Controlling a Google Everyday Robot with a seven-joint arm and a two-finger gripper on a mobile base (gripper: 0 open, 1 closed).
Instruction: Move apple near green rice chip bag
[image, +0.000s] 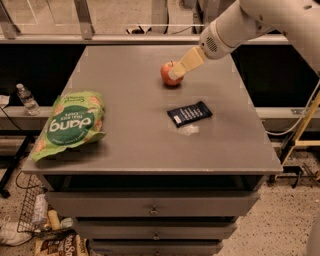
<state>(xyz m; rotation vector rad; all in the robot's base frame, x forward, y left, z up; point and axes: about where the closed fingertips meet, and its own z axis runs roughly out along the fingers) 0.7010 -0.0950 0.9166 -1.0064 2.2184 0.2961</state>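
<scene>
The red-orange apple (169, 75) sits on the grey table (135, 125) toward the back middle. The gripper (176, 73) reaches down from the upper right on a white arm, and its cream fingertip overlaps the apple's right side. The green rice chip bag (71, 123), light green with a dark green "dang" circle, lies flat at the table's left front, far from the apple and the gripper.
A small dark blue wrapper (189, 113) lies right of centre with a patch of glare in front of it. A water bottle (26, 99) stands on a shelf to the left. Drawers sit under the tabletop. Clutter lies on the floor at lower left.
</scene>
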